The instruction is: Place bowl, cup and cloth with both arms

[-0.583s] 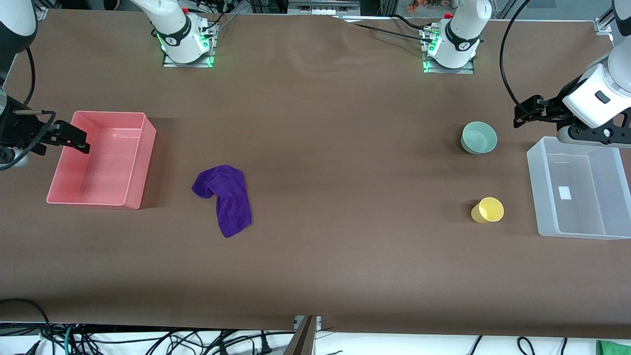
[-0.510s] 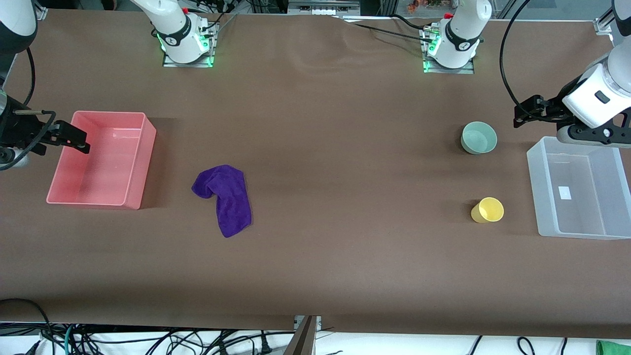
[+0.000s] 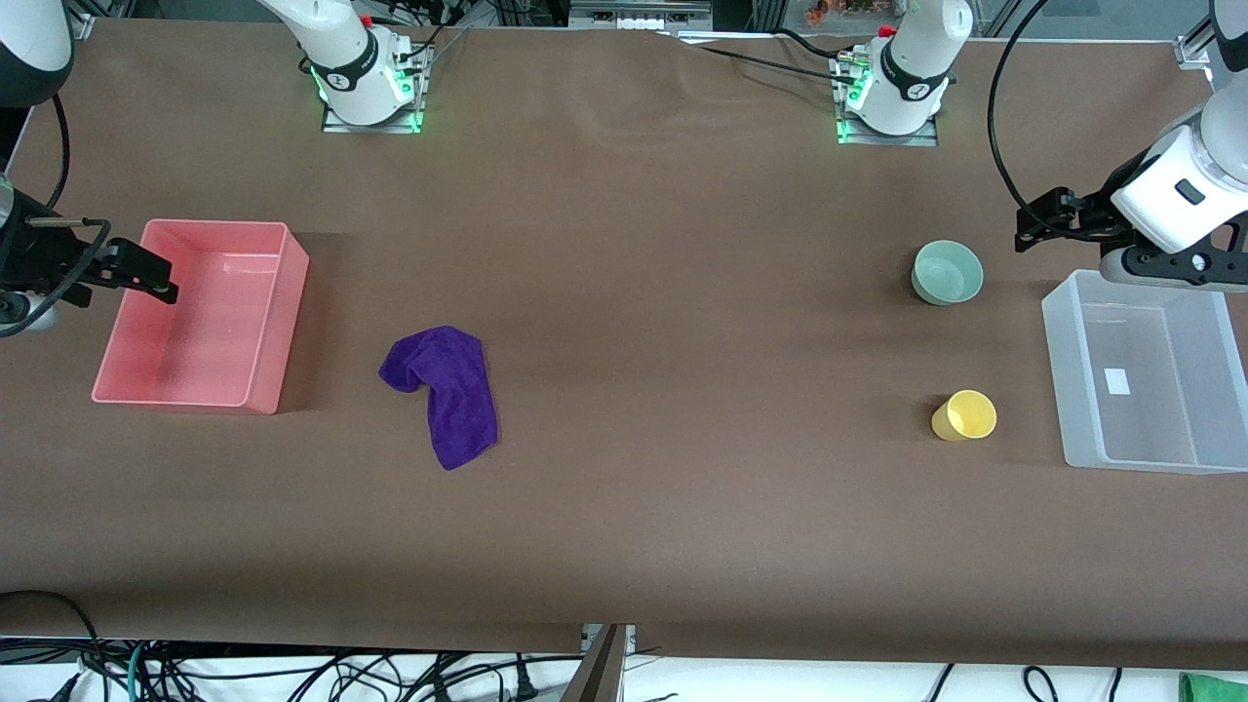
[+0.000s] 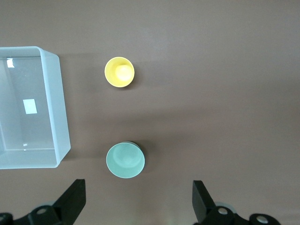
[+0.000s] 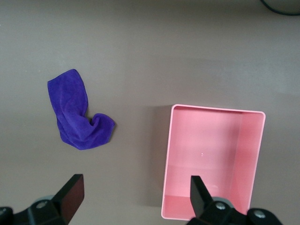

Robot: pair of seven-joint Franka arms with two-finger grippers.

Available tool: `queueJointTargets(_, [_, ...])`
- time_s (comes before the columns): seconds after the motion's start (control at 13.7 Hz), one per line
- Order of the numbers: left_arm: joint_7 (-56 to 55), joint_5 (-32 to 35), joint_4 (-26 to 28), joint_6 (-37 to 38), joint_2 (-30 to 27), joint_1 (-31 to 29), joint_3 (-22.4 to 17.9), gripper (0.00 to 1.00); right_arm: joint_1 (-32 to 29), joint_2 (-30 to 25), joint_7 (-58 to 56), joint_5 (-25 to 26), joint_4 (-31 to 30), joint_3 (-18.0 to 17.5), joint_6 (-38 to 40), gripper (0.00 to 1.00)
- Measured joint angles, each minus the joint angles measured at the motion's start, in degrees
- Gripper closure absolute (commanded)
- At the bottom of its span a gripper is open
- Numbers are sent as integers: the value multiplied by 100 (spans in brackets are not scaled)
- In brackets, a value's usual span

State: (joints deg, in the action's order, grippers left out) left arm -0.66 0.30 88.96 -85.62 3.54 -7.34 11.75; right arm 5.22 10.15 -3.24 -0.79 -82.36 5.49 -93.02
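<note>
The mint-green bowl (image 3: 948, 272) stands upright on the brown table toward the left arm's end, and the yellow cup (image 3: 964, 415) stands nearer the front camera than it. The purple cloth (image 3: 444, 390) lies crumpled toward the right arm's end. My left gripper (image 3: 1033, 222) is open and empty, over the table between the bowl and the clear bin. Its wrist view shows the bowl (image 4: 125, 161) just ahead of the gripper (image 4: 138, 206), and the cup (image 4: 119, 72). My right gripper (image 3: 146, 273) is open and empty, over the pink bin's edge. Its wrist view shows the gripper (image 5: 136, 199) and the cloth (image 5: 77, 112).
An empty pink bin (image 3: 283, 322) sits beside the cloth at the right arm's end, also in the right wrist view (image 5: 167, 159). An empty clear bin (image 3: 1058, 370) sits beside the cup at the left arm's end, also in the left wrist view (image 4: 58, 108).
</note>
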Motion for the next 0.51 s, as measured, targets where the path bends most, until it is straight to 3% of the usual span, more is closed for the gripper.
queueJointTargets(0.51, [0, 0, 0, 2, 0, 1, 2, 0, 46, 28, 0, 0, -1, -25, 92, 0])
